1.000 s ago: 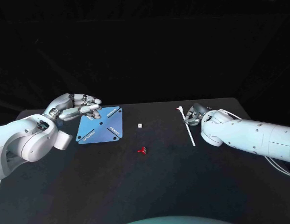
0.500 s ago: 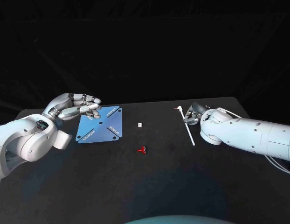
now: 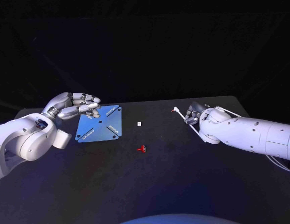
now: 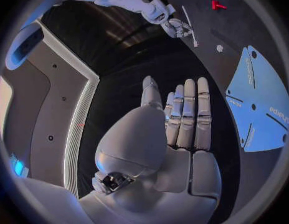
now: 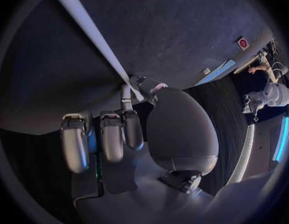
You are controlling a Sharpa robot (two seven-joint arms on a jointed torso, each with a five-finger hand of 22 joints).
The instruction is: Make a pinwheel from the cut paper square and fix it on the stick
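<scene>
The blue cut paper square (image 3: 101, 124) lies flat on the black table (image 3: 152, 177), left of centre; it also shows as blue paper (image 4: 256, 104) in the left wrist view. My left hand (image 3: 74, 106) hovers over its far left corner with fingers (image 4: 191, 114) straight and nothing in them. My right hand (image 3: 197, 113) pinches the thin white stick (image 3: 180, 113) near its far end. In the right wrist view the stick (image 5: 94, 35) runs away from the hand's (image 5: 169, 129) fingertips. A small red pin (image 3: 141, 149) lies on the table between the arms.
A tiny white piece (image 3: 139, 124) lies just right of the paper. In the left wrist view the red pin (image 4: 216, 5), the white piece (image 4: 219, 48) and the right hand (image 4: 176, 27) with the stick (image 4: 189, 25) lie beyond the paper.
The right hand has closed on the stick and tilted it: its far tip shifted slightly left and its near end left the table. The left hand has barely moved.
</scene>
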